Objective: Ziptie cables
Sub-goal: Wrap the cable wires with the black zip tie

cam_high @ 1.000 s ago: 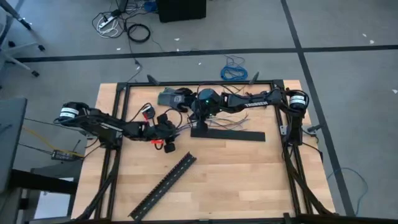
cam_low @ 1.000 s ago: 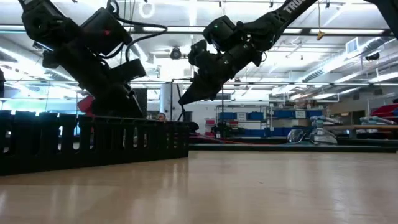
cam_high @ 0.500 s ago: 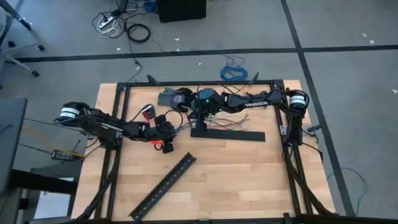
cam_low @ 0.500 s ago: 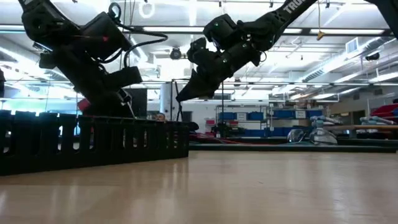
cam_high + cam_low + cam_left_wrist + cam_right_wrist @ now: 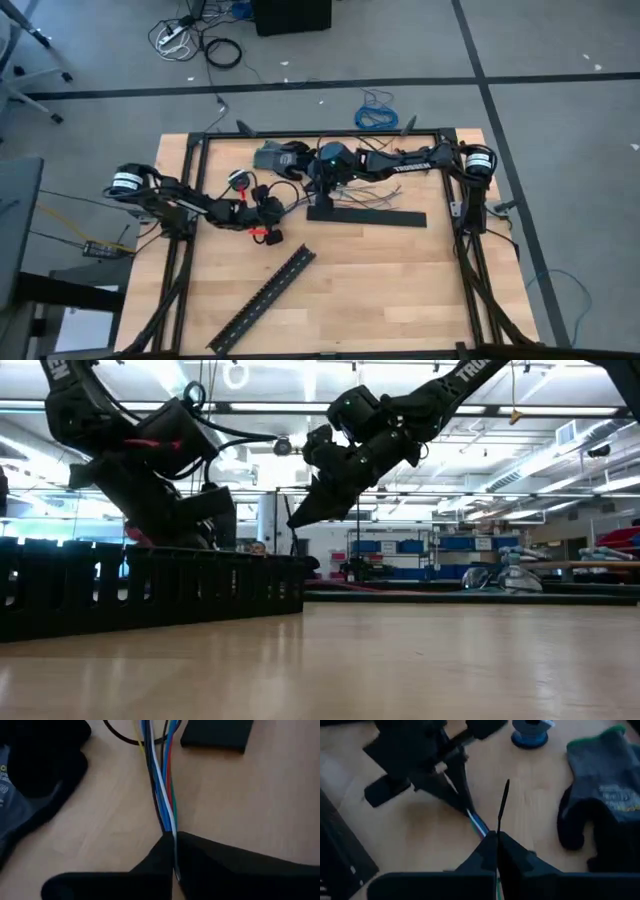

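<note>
The cables [image 5: 162, 785], a thin bundle of blue, white, red, green and dark wires, run from my left gripper [image 5: 174, 836] toward a flat black strip [image 5: 217, 732]. In the high view my left gripper [image 5: 285, 205] is at the table's middle left, shut on the cables [image 5: 375, 197]. My right gripper [image 5: 497, 834] hovers just beyond it, shut on a thin black zip tie [image 5: 503, 805]. In the right wrist view the cables [image 5: 479, 826] pass from the left gripper [image 5: 462, 800] under my right fingers. My left gripper also shows from above. My left gripper pinches the cable bundle [image 5: 173, 831] between its two fingers, close to one end of the bundle. The fingers lie roughly along the wires, which run straight on away from the fingertips, close over the table. My right gripper pinches the zip tie's lower part [image 5: 499, 829] between its fingertips. The tie sticks out past the fingers as a straight thin strip, clear of the table, right beside the cables.
A grey and black glove [image 5: 600, 785] lies near the far edge beside a blue spool [image 5: 530, 732]. A long black slotted strip [image 5: 265, 295] lies slanted on the near half of the wooden table [image 5: 400, 290]. The flat black strip [image 5: 365, 215] lies right of the grippers.
My left arm has turned about its wrist, still shut on the cables. My right gripper has stayed about where it was.
</note>
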Robot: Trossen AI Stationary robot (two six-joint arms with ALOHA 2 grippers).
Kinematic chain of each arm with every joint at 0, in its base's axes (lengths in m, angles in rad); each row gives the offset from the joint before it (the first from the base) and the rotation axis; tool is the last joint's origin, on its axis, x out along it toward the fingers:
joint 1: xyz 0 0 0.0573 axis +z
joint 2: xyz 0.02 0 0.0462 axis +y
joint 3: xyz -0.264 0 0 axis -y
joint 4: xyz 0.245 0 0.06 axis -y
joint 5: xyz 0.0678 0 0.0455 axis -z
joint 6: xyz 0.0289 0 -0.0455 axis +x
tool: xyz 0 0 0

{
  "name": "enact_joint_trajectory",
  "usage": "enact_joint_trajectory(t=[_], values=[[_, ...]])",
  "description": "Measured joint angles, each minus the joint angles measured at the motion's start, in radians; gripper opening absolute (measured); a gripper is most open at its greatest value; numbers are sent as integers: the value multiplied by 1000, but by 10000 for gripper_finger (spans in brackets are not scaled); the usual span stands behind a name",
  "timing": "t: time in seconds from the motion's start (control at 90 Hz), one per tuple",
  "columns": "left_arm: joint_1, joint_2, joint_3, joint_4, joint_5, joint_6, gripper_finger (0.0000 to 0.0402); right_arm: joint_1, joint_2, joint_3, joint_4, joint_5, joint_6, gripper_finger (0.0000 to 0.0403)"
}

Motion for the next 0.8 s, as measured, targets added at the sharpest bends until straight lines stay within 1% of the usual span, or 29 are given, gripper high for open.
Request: enact_joint_trajectory(t=[0.222,0.333,0.456,0.611,0.8], values=[[0,0,2,-20,6,-4,1,-6,-22,0,-66,18,-4,0],[0,-1,4,-46,8,-27,1,-4,-34,0,-114,59,-6,0],[0,-2,4,-58,8,-43,1,-6,-51,0,-148,83,-5,0],[0,-3,3,-61,12,-58,0,-5,-98,0,-236,139,5,0],[0,-3,1,-62,18,-59,0,-5,-126,0,-322,145,26,0]])
